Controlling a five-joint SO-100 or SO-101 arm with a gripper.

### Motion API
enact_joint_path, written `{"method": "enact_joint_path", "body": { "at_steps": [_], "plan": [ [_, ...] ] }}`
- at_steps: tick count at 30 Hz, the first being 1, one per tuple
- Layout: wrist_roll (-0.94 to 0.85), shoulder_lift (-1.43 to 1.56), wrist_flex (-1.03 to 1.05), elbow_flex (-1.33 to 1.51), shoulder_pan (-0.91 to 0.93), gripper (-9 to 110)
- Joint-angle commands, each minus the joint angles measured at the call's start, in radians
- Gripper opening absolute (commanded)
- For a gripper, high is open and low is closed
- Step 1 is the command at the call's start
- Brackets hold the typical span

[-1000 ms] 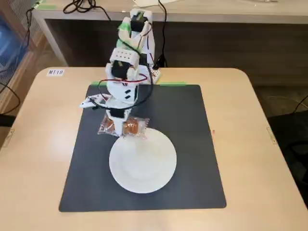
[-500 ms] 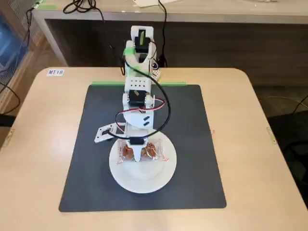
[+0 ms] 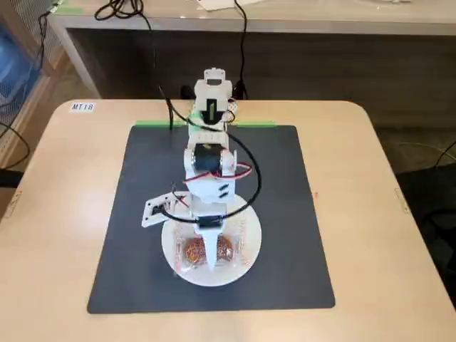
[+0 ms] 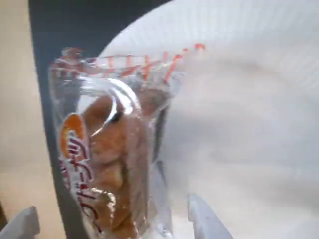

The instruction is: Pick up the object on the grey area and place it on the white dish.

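Hovering over the one white dish (image 3: 246,246) on the grey mat (image 3: 285,214), the single gripper (image 3: 211,249) is seen open over one clear snack packet (image 4: 112,159); placing is judged underway, and lifting clear is called for next.

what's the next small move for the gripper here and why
Probably lift the open gripper and back off. In the fixed view the clear packet of brown pastries already sits over the white paper plate, with the arm reaching down onto it. In the wrist view the packet lies between the two fingertips with the plate's ribbed rim behind it, so carrying seems done.
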Motion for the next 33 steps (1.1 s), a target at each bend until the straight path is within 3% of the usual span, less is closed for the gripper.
{"method": "enact_joint_path", "body": {
  "at_steps": [1,8,12,14,16,24,33],
  "plan": [
    [-0.012,0.222,0.005,0.175,0.003,44],
    [0.009,0.661,0.005,0.637,0.011,49],
    [0.041,0.977,0.005,0.950,0.020,46],
    [0.055,1.138,0.005,1.095,0.026,35],
    [0.051,1.272,0.003,1.160,0.034,0],
    [-0.018,1.807,-0.236,1.559,0.038,0],
    [-0.025,2.178,-0.454,2.057,0.032,0]
  ]
}}
